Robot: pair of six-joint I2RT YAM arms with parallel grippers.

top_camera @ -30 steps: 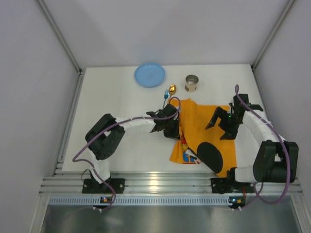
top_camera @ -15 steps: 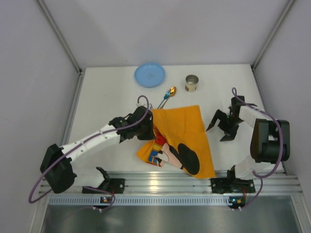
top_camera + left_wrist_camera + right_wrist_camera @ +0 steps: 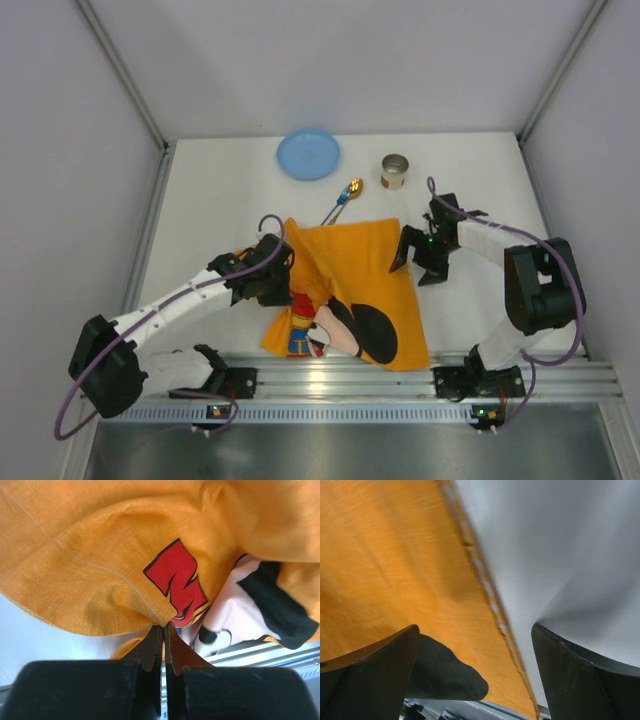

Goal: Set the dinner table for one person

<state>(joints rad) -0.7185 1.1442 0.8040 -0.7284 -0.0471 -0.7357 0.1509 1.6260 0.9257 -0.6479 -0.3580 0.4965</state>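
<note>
The orange cartoon-mouse placemat (image 3: 350, 270) lies rumpled on the white dinner table (image 3: 210, 200), its near edge over the metal rail. My left gripper (image 3: 283, 287) is shut on the placemat's bunched left edge; in the left wrist view the tips (image 3: 163, 626) pinch a fold of the cloth (image 3: 100, 555) beside a red printed letter. My right gripper (image 3: 414, 262) stands open just above the placemat's right edge. In the right wrist view that hemmed edge (image 3: 485, 595) runs between the wide-apart fingers (image 3: 370, 665), with nothing gripped.
A blue plate (image 3: 308, 154) sits at the back of the table. A small metal cup (image 3: 395, 170) stands to its right. A blue fork and a gold spoon lie just beyond the placemat's far edge. Grey walls enclose the table on both sides.
My left arm has dragged the placemat leftward and toward the near edge, bunching it. My right gripper, still open, has moved left to the placemat's right edge.
</note>
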